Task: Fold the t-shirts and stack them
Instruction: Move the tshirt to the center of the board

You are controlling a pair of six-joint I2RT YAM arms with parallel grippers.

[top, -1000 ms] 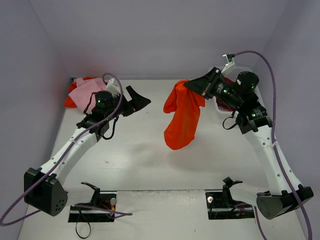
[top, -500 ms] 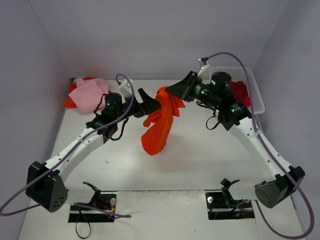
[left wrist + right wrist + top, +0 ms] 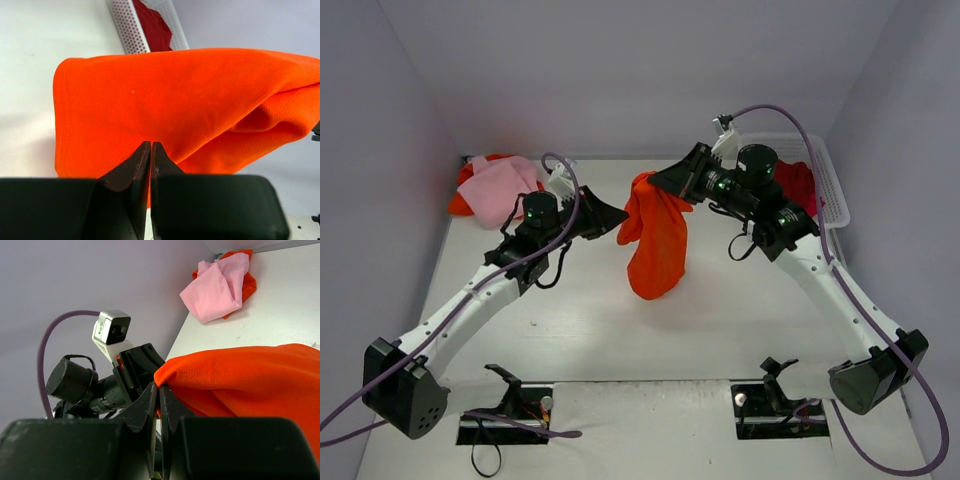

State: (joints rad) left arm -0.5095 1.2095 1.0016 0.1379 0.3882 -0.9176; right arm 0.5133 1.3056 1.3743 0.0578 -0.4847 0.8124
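Note:
A bright orange t-shirt (image 3: 658,245) hangs above the table, with my right gripper (image 3: 656,183) shut on its top corner (image 3: 165,375). My left gripper (image 3: 618,212) is shut just left of the hanging cloth. In the left wrist view its closed tips (image 3: 151,144) sit in front of the smooth orange cloth (image 3: 175,100), and no cloth shows between the jaws. A pale pink t-shirt (image 3: 500,188) lies crumpled at the back left on top of more orange-red cloth (image 3: 466,185). A crimson t-shirt (image 3: 798,183) lies in the white basket (image 3: 835,195).
The white lattice basket stands at the back right against the wall. Grey walls close in the table on the left, back and right. Two black stands (image 3: 515,385) (image 3: 775,380) sit at the near edge by the arm bases.
My right gripper carried the orange t-shirt left from the basket toward the table's middle. My left gripper reached toward it open, then shut and drew back a little.

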